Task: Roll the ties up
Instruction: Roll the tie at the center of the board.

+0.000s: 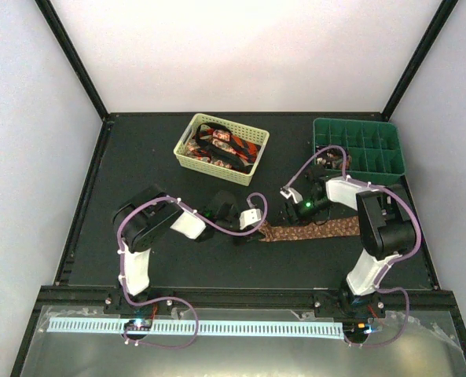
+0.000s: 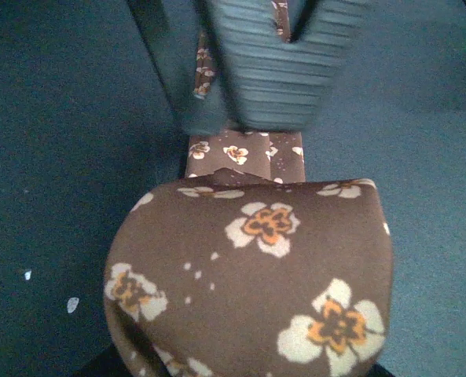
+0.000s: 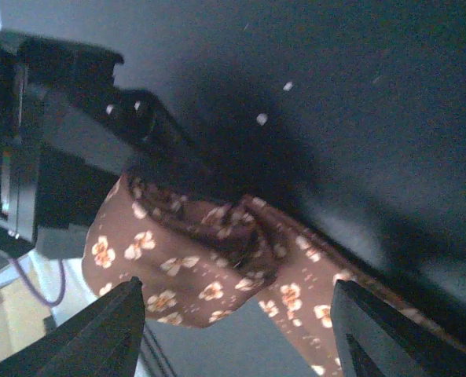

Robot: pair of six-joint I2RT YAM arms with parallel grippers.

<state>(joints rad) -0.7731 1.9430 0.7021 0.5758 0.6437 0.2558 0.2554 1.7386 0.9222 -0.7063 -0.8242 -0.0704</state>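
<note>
A brown tie with small light flowers lies stretched across the table in front of the right arm. Its left end is wound into a loose roll that covers my left gripper's jaws. My left gripper holds that rolled end and shows as a black body in the right wrist view. My right gripper is open, its fingers spread wide above the flat tie beyond the roll without touching it. Red-and-black ties lie in the yellow basket.
The pale yellow lattice basket stands at the back centre. The green divided tray stands at the back right, close behind the right arm. Black frame posts and rails run along the mat's edges. The right gripper appears blurred just above the flat tie.
</note>
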